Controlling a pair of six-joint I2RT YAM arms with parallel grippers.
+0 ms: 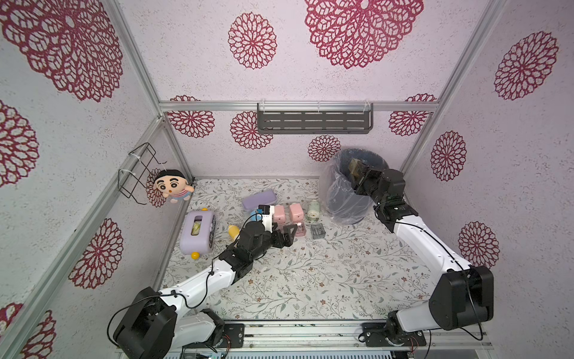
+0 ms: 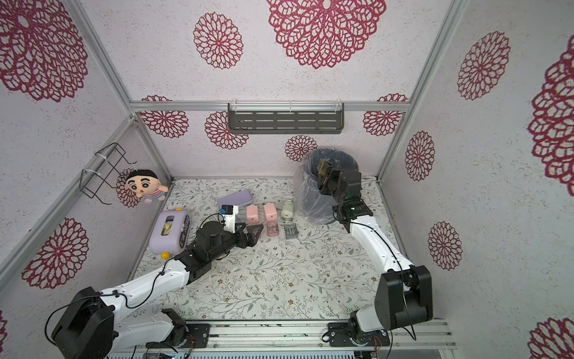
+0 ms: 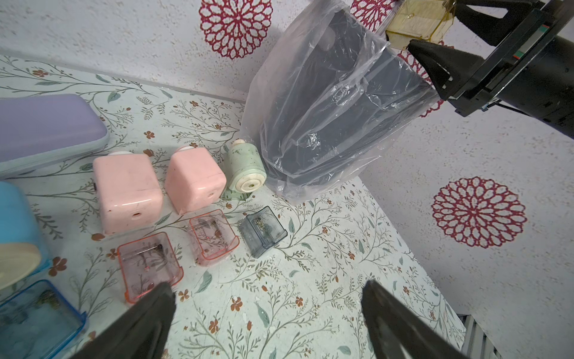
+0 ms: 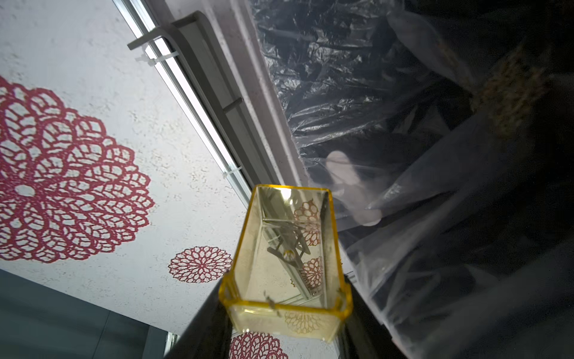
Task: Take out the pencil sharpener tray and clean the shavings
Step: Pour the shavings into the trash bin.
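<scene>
top views first: my right gripper (image 1: 357,174) is clamped on the yellow tray (image 1: 354,167). the tray sticks out past its fingertips over the mouth of the bagged bin (image 1: 340,205), and the bin's wall sits just below the jaws. my left gripper (image 1: 287,233) hangs well above the table (image 1: 310,279), jaws spread apart with nothing between them. it is just short of a row of sharpeners and loose trays, well apart from the right gripper.

left wrist view: the left fingers (image 3: 155,310) stand wide. a pink tray (image 3: 149,264) lies just ahead of one fingertip. a second pink tray (image 3: 212,237) and a grey tray (image 3: 264,236) lie farther ahead, the grey one with some crumbs in it. beyond them the right gripper pinches the yellow tray by one end, up at the bin's rim.

right wrist view: the yellow tray runs straight out from between the right fingers (image 4: 202,326), gripped at its near end. it looks nearly bare inside, with only a few flakes clinging near the gripped end. the shavings (image 4: 512,93) show as a tan-brown heap through the plastic liner, off to one side of the tray and apart from it, deeper in the bin's dark inside as far as i can tell.
</scene>
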